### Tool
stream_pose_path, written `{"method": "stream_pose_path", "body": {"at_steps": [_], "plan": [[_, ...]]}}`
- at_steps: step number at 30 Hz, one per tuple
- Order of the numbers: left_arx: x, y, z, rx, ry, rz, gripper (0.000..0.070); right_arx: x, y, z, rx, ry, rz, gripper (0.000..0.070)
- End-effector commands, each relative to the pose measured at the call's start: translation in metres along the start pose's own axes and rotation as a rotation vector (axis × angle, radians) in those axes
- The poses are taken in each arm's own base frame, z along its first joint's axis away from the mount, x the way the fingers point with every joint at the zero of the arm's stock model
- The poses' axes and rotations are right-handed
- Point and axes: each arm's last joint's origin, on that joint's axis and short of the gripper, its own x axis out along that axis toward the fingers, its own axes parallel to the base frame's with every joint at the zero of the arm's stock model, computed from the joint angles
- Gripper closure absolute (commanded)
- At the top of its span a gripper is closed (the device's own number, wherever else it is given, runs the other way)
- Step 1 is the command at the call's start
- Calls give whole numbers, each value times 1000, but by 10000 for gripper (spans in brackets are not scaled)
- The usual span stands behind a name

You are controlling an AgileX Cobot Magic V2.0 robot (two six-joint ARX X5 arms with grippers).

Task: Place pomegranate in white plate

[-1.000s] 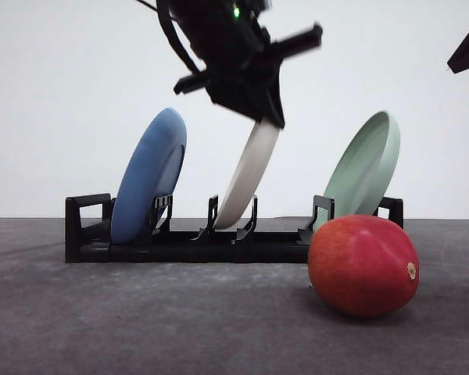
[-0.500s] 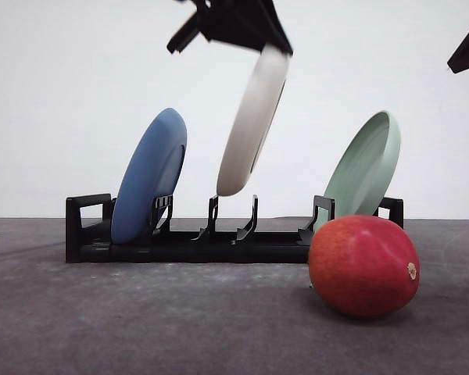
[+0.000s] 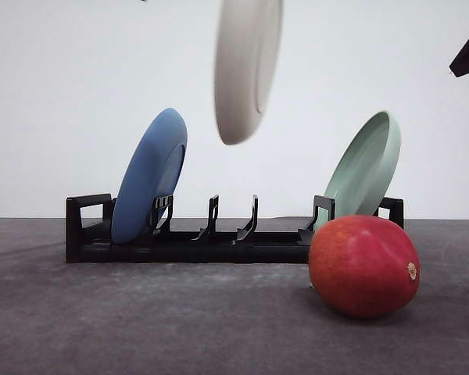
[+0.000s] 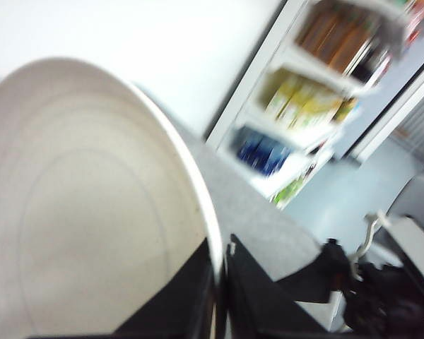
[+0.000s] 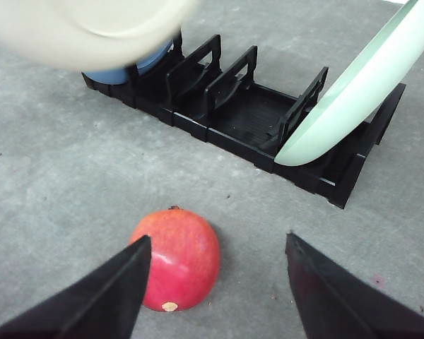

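The left claw (image 4: 219, 282) grips the rim of the cream-white round plate (image 3: 246, 66), high above the black slotted rack (image 3: 219, 238). The right claw (image 5: 215, 282) hangs spread above the red round pomegranate (image 3: 363, 266), which lies just before that rack.

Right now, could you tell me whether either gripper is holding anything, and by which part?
The left gripper holds the white plate by its rim. The right gripper is open, holding nothing.
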Motion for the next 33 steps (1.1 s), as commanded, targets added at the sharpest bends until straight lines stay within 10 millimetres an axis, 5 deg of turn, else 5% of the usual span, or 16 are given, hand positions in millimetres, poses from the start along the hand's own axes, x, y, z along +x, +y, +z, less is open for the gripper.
{"method": "stream_pose_path", "body": {"at_steps": [1,13,33], "plan": [[-9,-1,-10,-4,-30,-22,700,-2,1,4,5,-16,6,314],[-65,9,-74,60,-74,-69,700,-2,1,1,16,11,6,314],[-52,12,-114,597,222,-66,700,-2,1,-2,73,48,5,314]]}}
